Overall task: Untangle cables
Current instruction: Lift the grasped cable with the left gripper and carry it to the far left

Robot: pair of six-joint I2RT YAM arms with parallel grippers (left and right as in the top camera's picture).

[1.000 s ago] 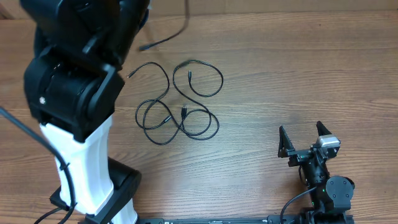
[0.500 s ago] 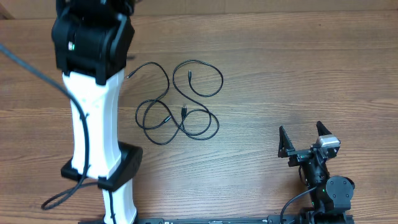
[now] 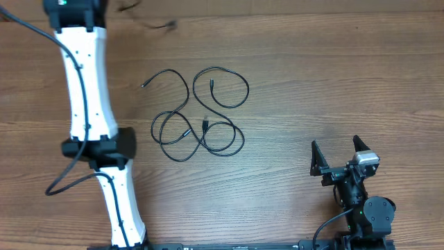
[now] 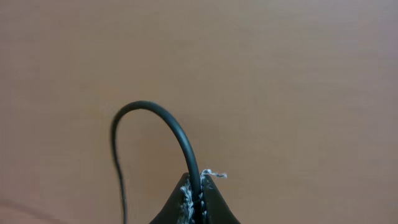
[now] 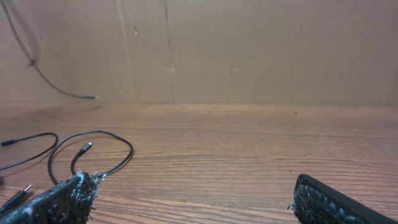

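Several thin black cables lie in loose overlapping loops on the wooden table; the right wrist view shows them at the left. My left gripper is shut on one separate black cable, which arches up from the jaws. That cable's free plug end hangs in the air near the back wall and blurs in the overhead view. My right gripper rests open at the front right, far from the loops, with nothing between its fingers.
The left arm's white links stretch along the table's left side up to the back edge. A cardboard wall closes off the back. The right arm's base sits at the front edge.
The left arm has swung down and back toward the far left, carrying its cable away from the pile. The loops on the table and the right arm have not moved.
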